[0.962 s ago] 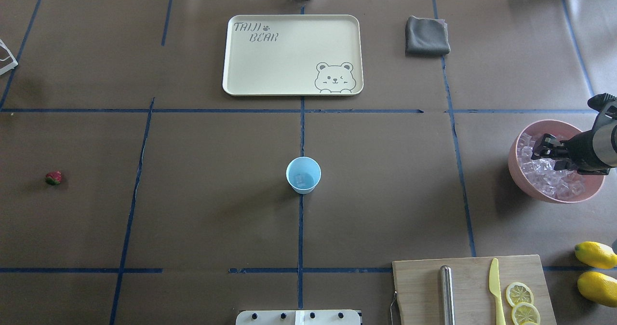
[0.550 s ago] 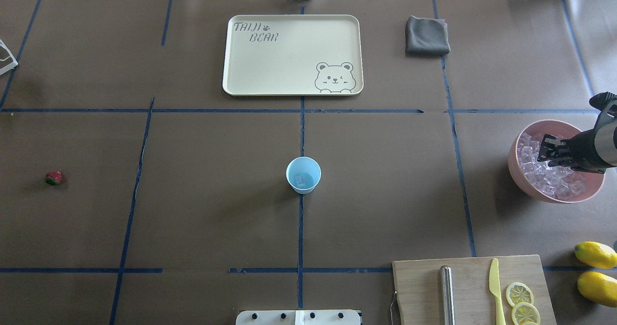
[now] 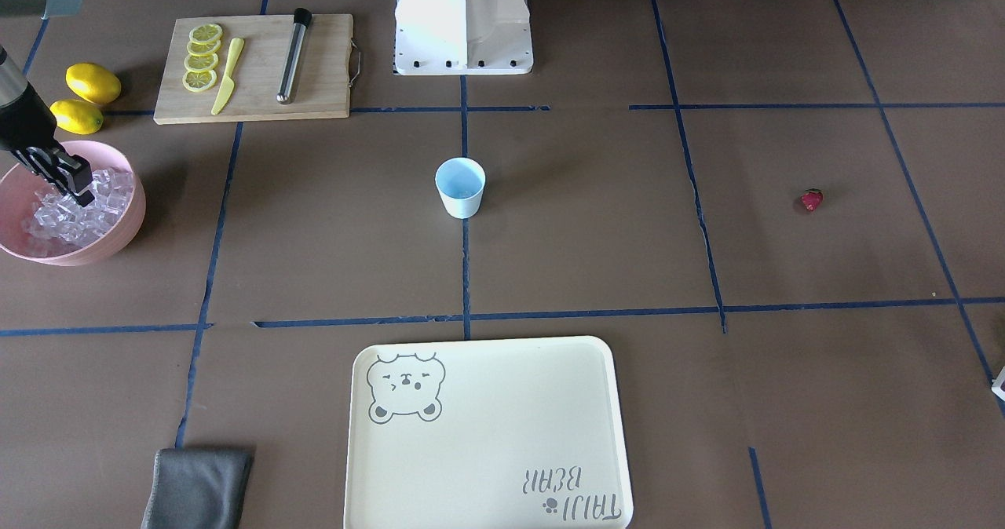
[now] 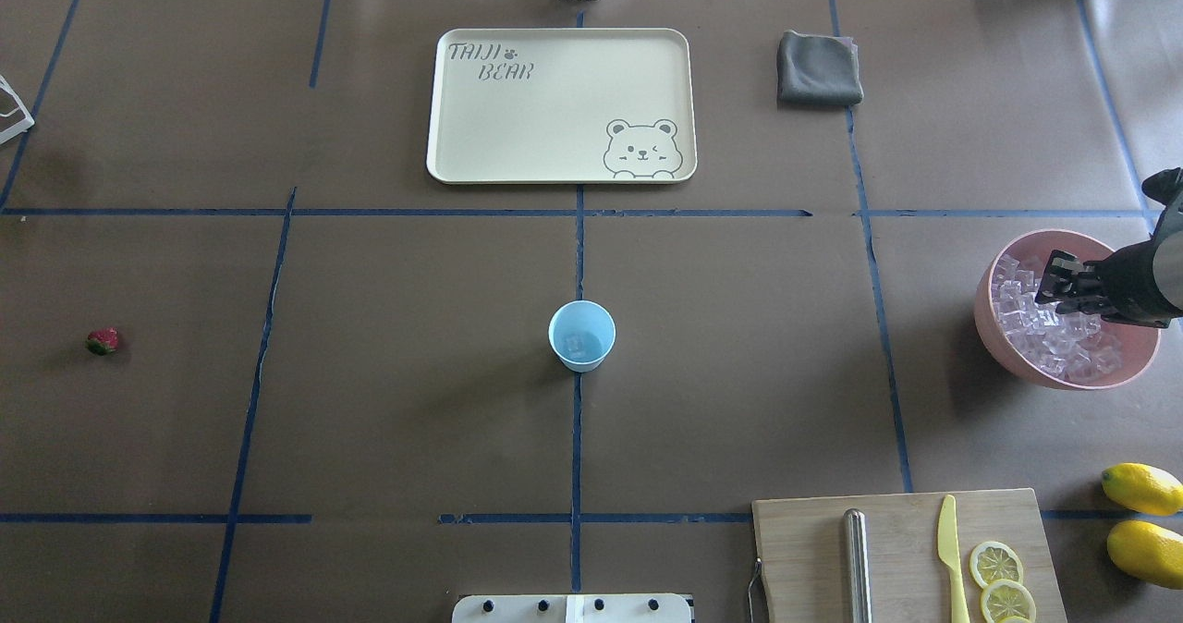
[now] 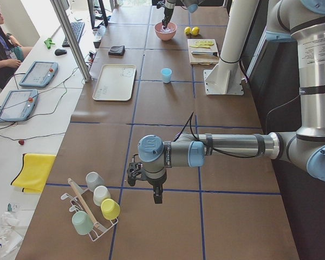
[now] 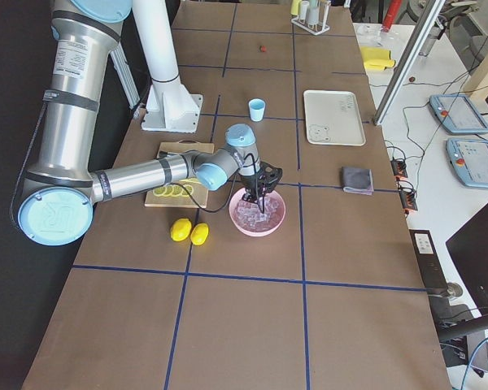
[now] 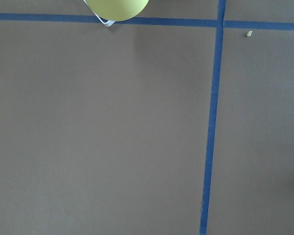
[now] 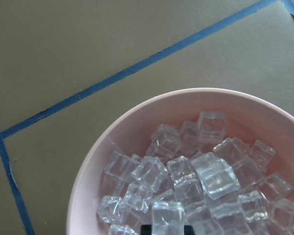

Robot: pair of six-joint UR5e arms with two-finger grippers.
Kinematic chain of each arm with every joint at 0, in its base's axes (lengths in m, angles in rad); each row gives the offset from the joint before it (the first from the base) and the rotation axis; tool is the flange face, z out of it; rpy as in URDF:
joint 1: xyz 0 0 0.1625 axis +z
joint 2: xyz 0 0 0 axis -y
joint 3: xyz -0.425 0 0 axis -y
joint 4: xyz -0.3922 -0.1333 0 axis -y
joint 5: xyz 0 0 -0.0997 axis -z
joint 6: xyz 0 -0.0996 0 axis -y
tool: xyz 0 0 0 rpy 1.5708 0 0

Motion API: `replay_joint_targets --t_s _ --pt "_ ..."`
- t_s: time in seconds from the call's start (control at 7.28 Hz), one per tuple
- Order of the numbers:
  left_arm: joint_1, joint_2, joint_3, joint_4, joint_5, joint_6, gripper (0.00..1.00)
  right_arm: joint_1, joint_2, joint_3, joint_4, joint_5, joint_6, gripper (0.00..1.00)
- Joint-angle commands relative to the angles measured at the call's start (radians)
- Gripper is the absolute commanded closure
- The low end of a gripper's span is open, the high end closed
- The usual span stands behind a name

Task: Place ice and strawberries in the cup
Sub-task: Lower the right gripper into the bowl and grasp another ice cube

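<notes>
Pointing down into pink bowl (image 4: 987, 323): right gripper (image 4: 1054, 283), tips among the ice (image 4: 1054, 346) | jaw gap: cannot tell, tips hidden by cubes | light blue cup (image 4: 581, 335): well apart, toward table centre, a clear cube inside | strawberry (image 4: 103, 340): far beyond the cup | left gripper (image 5: 156, 196): over bare table, opening cannot be told.

— What's at the top?
— A yellow-green round thing (image 7: 116, 6), cut off by the edge, with a white wire (image 7: 104, 21) just under it.
— Below?
— Brown desk (image 7: 98, 137). A blue tape strip (image 7: 39, 17) runs across and another (image 7: 209, 147) runs down. A pale speck (image 7: 249, 33) lies near their crossing.
</notes>
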Motion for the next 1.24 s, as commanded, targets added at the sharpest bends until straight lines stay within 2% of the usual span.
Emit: replay_joint_targets --t_s 0.0,0.41,0.82,1.1 --pt "0.000 0.001 0.000 0.000 0.000 0.000 0.00 0.014 0.001 0.084 -0.078 -0.003 -0.099 0.98" --pt "0.000 0.001 0.003 0.000 0.000 0.000 0.00 0.019 0.001 0.112 -0.078 0.002 -0.435 0.97" --pt "0.003 0.001 0.005 0.000 0.000 0.000 0.00 0.015 0.011 0.114 -0.078 0.020 -0.763 1.00" --pt "0.006 0.001 0.005 -0.002 0.000 0.000 0.00 0.014 0.052 0.121 -0.080 0.078 -0.848 1.00"
